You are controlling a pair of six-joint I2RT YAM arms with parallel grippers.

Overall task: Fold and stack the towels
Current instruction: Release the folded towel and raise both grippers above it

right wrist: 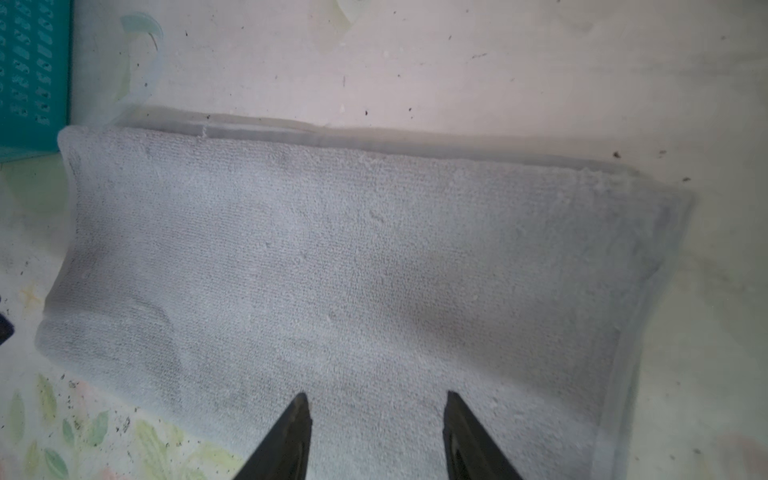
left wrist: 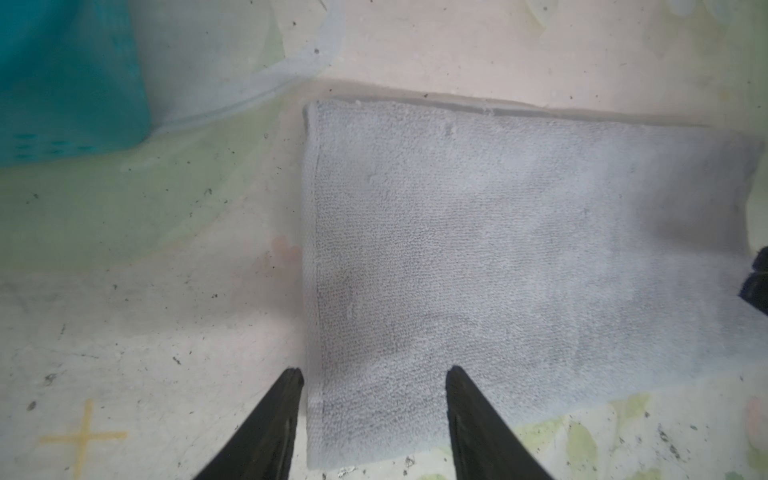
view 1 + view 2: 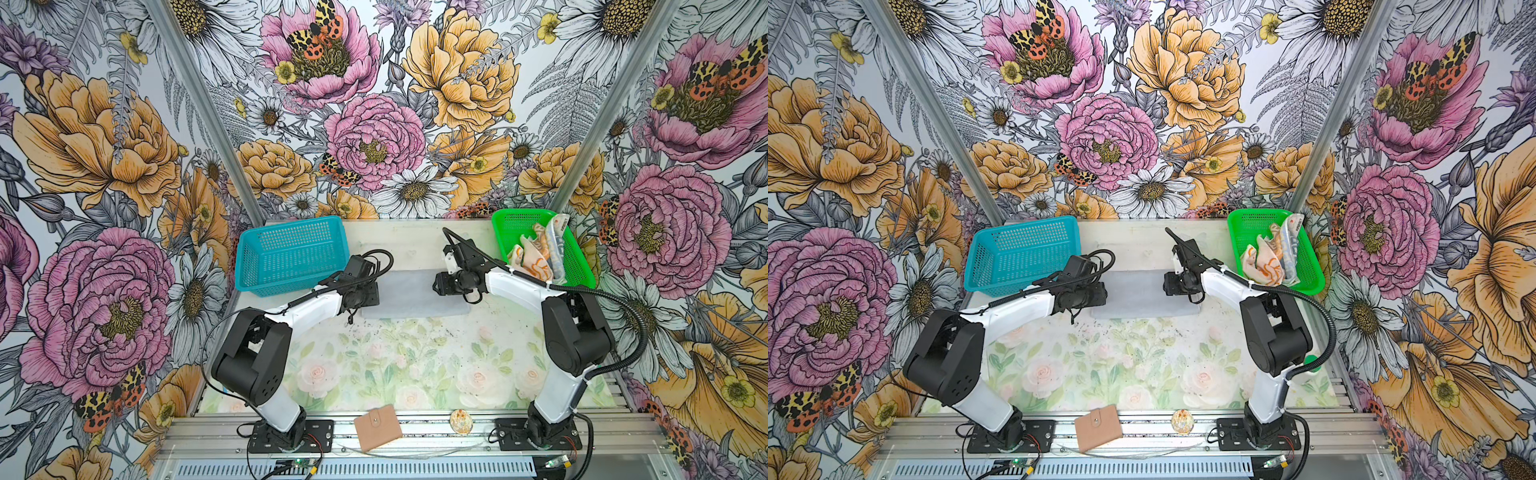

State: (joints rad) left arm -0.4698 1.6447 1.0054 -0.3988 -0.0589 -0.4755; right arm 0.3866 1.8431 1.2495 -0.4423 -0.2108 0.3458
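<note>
A light grey towel (image 3: 409,293) (image 3: 1142,293) lies folded into a flat rectangle on the table between the two arms. My left gripper (image 2: 374,374) is open just above the towel (image 2: 498,249). One finger is over the bare table and the other over the cloth, either side of a short edge near a corner. My right gripper (image 1: 376,401) is open over the other end of the towel (image 1: 353,270), holding nothing. An orange-and-cream towel (image 3: 534,259) and a lettered towel (image 3: 557,245) lie crumpled in the green basket (image 3: 523,212).
A teal basket (image 3: 270,274) stands at the back left, close to the towel's left end. A tan wallet (image 3: 377,427) and a small round thing (image 3: 461,422) lie on the front rail. The flower-printed mat (image 3: 395,365) covers the front of the table.
</note>
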